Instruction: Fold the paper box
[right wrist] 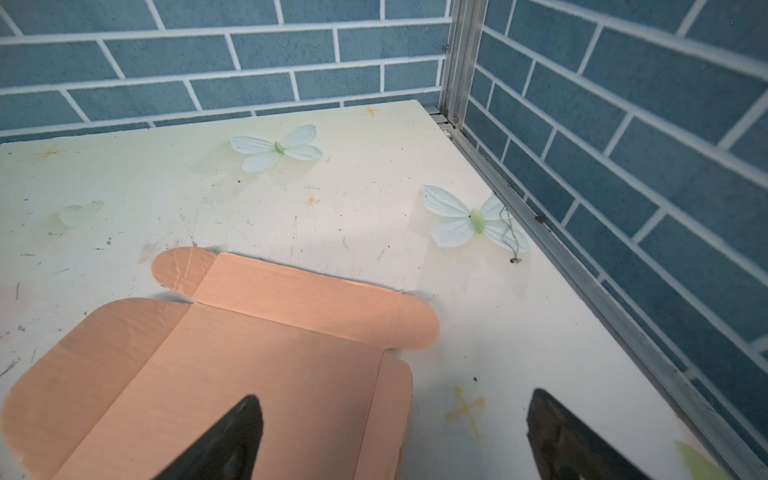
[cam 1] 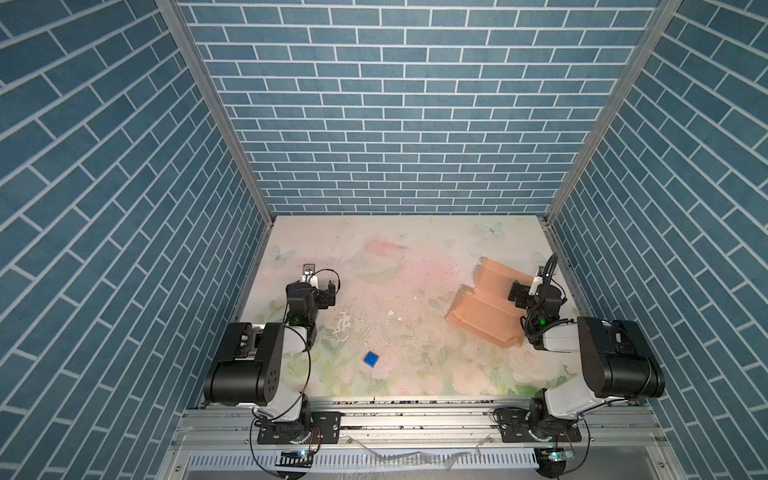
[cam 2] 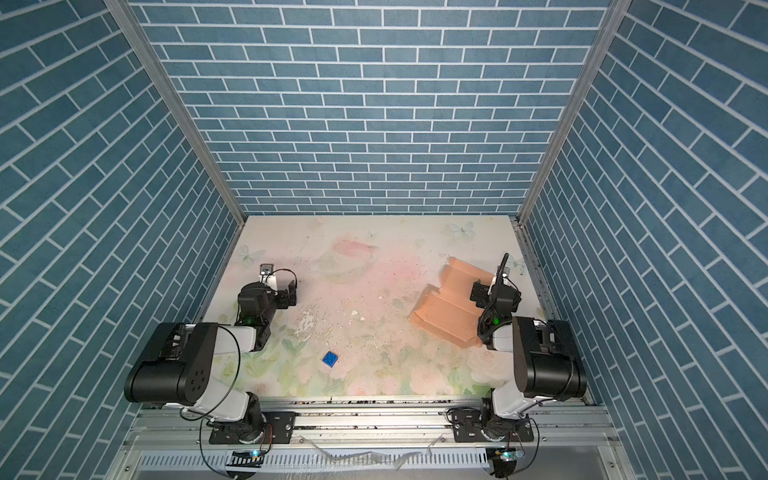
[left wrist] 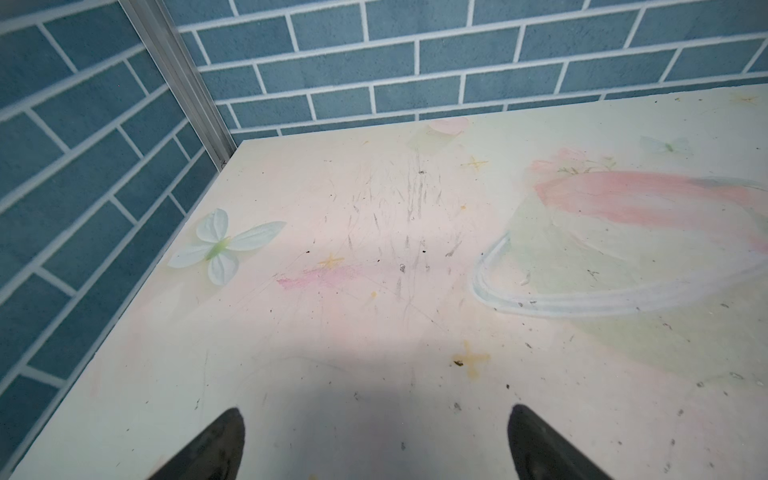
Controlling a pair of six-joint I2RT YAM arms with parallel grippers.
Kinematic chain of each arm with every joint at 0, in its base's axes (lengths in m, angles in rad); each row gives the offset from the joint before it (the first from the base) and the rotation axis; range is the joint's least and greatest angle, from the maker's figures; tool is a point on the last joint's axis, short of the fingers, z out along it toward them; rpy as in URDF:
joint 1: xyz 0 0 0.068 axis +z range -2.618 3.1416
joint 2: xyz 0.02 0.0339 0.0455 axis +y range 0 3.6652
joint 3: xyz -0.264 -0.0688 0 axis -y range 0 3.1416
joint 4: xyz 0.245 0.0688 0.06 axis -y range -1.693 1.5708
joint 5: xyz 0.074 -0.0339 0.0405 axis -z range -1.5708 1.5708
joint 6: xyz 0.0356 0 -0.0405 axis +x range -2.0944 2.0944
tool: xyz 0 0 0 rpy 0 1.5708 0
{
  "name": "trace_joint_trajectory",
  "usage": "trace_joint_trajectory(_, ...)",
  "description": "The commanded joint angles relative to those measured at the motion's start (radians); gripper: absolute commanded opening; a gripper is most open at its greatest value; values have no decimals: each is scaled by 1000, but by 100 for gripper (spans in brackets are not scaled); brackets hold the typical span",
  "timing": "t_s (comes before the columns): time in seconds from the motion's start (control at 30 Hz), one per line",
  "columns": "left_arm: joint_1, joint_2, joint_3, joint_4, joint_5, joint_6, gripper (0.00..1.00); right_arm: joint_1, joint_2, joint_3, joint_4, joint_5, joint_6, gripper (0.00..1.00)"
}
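Observation:
The paper box [cam 1: 482,309] [cam 2: 446,309] is a peach-tan cardboard sheet lying opened out on the right of the table, with creased panels and rounded flaps [right wrist: 270,353]. My right gripper [cam 1: 525,286] [cam 2: 486,291] [right wrist: 395,397] hangs open at the box's right edge. One of its fingers [right wrist: 232,436] is over the cardboard, the other over bare table, and nothing is held. My left gripper [cam 1: 322,286] [cam 2: 280,291] [left wrist: 376,411] is open and empty over bare table at the far left, well away from the box.
A small blue cube [cam 1: 371,359] [cam 2: 329,359] lies near the front middle of the floral table [cam 1: 395,266]. Blue brick walls enclose the back and both sides. A metal rail [right wrist: 582,282] runs along the table's right edge, close to the right gripper.

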Motion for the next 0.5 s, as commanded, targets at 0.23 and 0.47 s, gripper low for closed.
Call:
trace_joint_trajectory(0.23,-7,1,15,4,-3,12,100,-1,-8,-2,25,12,-9,99)
trace_joint_trajectory(0.47,-8,1,15,4,-2,11,99,0,-7,1,20,15,-10,99)
